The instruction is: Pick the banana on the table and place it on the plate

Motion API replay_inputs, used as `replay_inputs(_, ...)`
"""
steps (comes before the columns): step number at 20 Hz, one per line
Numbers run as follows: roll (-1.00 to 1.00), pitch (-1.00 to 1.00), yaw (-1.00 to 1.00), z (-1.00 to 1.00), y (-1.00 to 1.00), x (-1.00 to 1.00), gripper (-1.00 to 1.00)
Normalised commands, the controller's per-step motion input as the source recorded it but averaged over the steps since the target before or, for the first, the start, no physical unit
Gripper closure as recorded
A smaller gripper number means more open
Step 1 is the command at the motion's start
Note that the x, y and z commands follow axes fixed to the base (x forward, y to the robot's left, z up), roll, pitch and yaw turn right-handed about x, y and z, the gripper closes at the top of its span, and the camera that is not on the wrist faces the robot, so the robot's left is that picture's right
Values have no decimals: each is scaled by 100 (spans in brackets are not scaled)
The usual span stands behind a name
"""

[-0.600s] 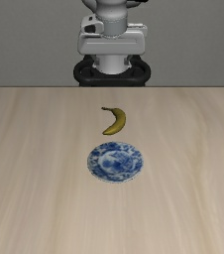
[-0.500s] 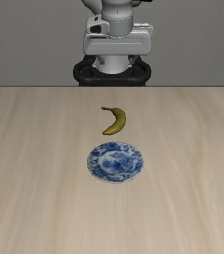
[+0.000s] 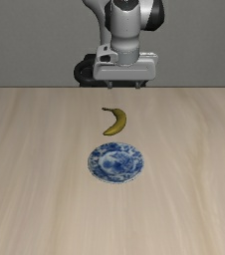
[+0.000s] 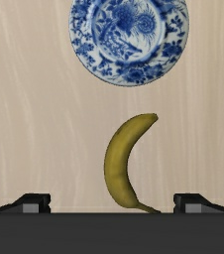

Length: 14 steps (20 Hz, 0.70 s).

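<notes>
Two-finger gripper (image 4: 112, 204) – fingertips (image 4: 30, 202) spread wide apart, nothing clamped; in the exterior view they are hard to make out under the grey hand body, which hangs over the far table edge.
Curved yellow banana (image 4: 122, 159) – flat on the light wooden table (image 3: 35, 179), one tip hidden behind the hand's dark edge.
Blue-and-white patterned round plate (image 4: 134, 77) – just beyond the banana, not touching it, partly cut off in the wrist view.

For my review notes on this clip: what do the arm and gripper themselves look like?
The arm is glossy white, built of rounded segments with dark grey sections at the joints, and stands on a round black base. The gripper is a wide, boxy, light-grey block. Its fingertips are dark grey with paler edges. I see no cables or markings.
</notes>
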Motion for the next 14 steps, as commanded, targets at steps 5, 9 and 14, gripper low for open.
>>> replay_inputs(5,0,0,0,-100,0,0,-100)
replay_inputs(9,0,0,0,-100,0,0,-100)
replay_inputs(14,0,0,0,-40,0,-40,100)
